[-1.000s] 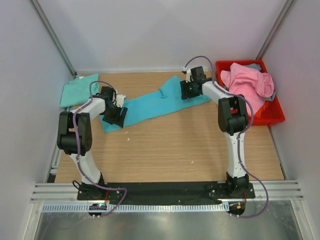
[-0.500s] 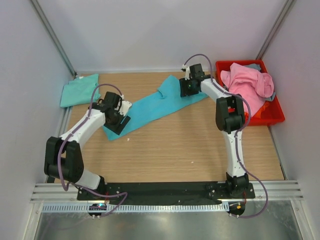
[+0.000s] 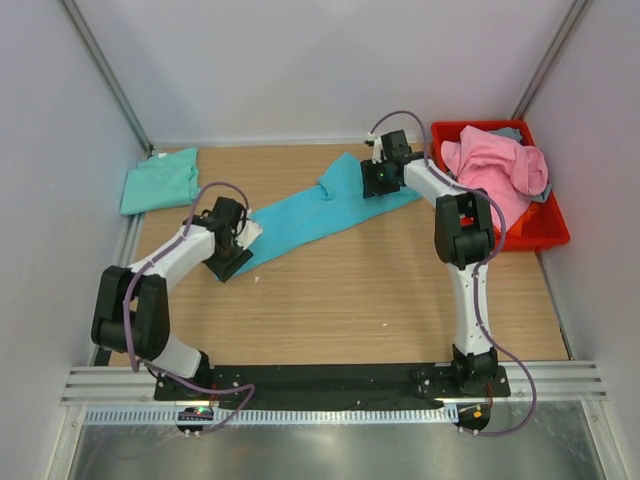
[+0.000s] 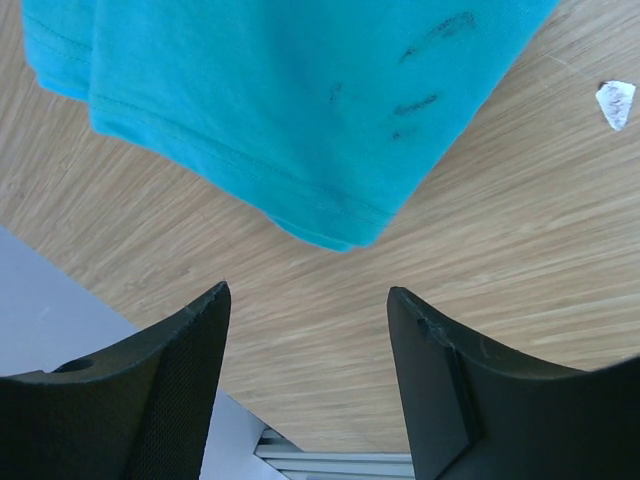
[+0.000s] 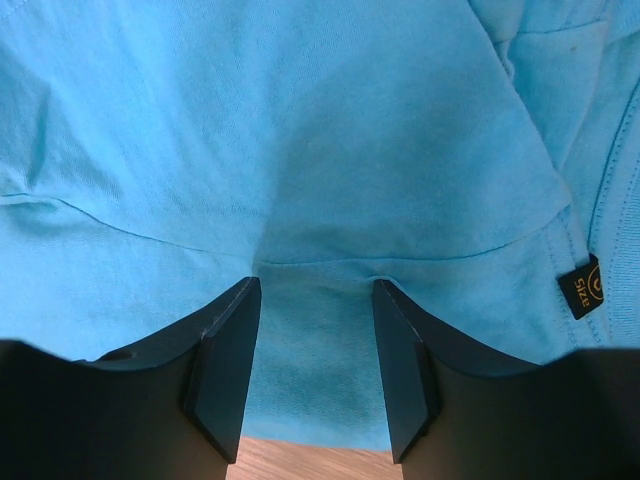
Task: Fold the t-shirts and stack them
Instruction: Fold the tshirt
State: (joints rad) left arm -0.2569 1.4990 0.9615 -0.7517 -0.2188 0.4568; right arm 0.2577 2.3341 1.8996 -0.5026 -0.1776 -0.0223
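Though pink shirt (image 3: 495, 165) buries most of grey-blue shirt (image 3: 509, 131), turquoise shirt (image 3: 310, 210) corner sits just beyond left gripper (image 4: 307, 300); right gripper (image 5: 315, 295) straddles it; both pairs of fingers apart.

Bright, even light; soft shadows, sharp focus.

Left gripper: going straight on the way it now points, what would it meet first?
Probably the hemmed corner of the turquoise-blue t-shirt, lying just ahead of the open left gripper. Bare wooden table shows between its jaws, so on a steep approach it might touch wood first.
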